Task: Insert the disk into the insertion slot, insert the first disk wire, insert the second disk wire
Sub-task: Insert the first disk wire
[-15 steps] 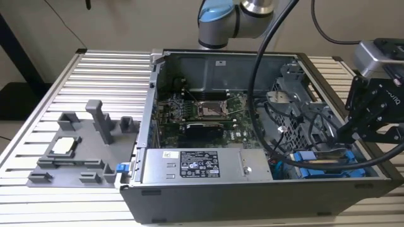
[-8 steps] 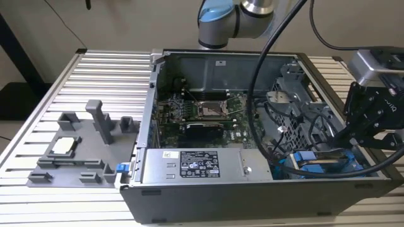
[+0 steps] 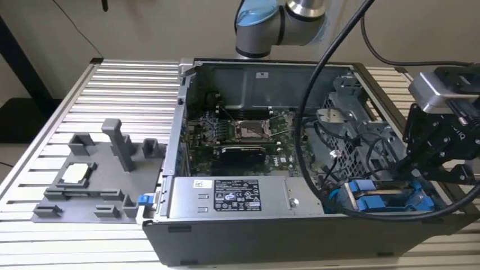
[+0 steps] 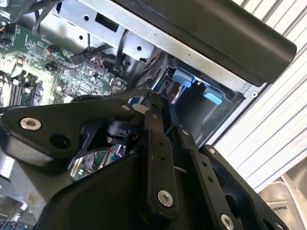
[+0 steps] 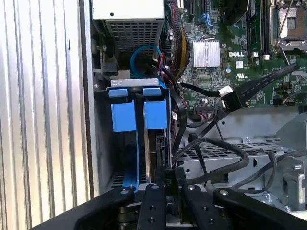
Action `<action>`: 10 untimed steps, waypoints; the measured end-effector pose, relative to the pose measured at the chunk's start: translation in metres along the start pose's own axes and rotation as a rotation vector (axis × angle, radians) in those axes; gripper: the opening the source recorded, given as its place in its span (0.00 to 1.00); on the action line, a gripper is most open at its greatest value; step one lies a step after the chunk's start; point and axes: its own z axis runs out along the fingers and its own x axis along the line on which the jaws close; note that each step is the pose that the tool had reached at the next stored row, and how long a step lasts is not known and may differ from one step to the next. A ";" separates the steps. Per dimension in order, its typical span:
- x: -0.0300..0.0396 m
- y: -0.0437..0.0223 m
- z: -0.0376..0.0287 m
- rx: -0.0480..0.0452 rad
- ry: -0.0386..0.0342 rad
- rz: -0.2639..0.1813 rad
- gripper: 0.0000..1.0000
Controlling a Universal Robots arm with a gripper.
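We could not tell whether the end effector (image 5: pixel 169 176), at the disk (image 5: pixel 156 115), was spread or pinching; we judged the adjacent cables (image 5: pixel 216 143) might snag it.

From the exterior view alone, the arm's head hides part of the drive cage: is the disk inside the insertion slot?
Observer: Yes. In the first wrist view the disk stands edge-on inside the insertion slot.
Operator: Any wire at it?
Observer: A black connector on a flat cable lies by the motherboard, apart from the disk.
Operator: And the pincer?
Observer: The pincer sits at the disk's near end.
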 end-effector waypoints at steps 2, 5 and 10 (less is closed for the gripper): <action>0.0001 -0.0001 0.0015 -0.0021 0.0015 -0.028 0.19; 0.0002 -0.0002 0.0031 -0.0033 0.0023 -0.043 0.19; 0.0004 -0.0003 0.0042 -0.0036 0.0018 -0.046 0.19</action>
